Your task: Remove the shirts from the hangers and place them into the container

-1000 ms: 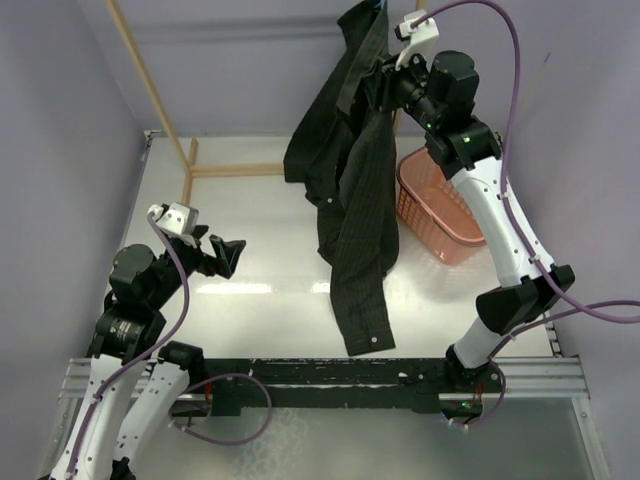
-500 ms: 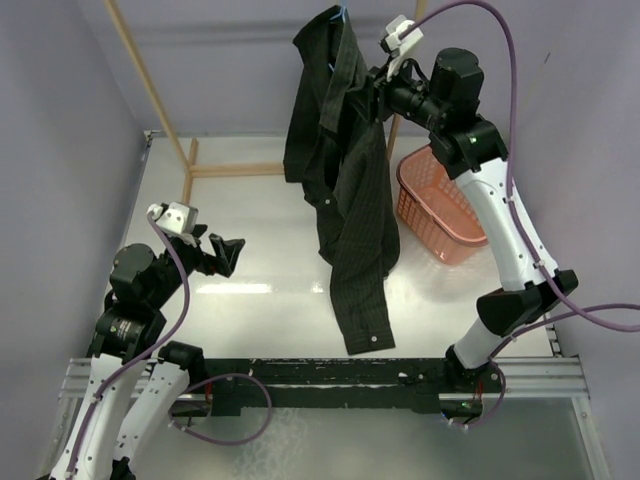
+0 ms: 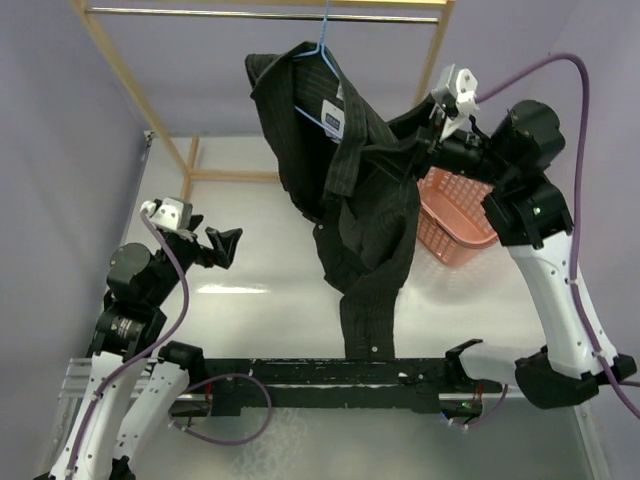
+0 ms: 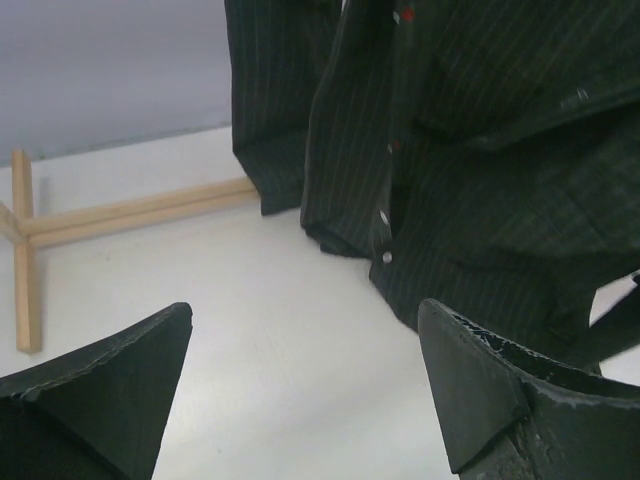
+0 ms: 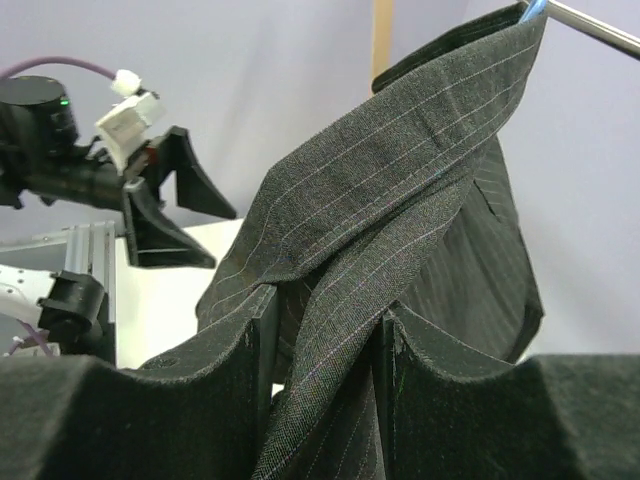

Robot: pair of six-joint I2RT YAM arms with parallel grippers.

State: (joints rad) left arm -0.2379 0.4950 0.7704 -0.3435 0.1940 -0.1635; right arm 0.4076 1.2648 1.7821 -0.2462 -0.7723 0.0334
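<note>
Shirt hung on hanger, hooked over rack rod at rear, ctr. Basket sat on table R of shirt, partly behind it. R gripper was at shirt's R side, w/ fabric betw its fingers. L gripper was L of shirt, well apart.

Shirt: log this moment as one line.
shirt: on hanger, hanger on rail | right jaws: shut on shirt fold | left jaws: open, clear of shirt | basket: no shirt inside
</note>
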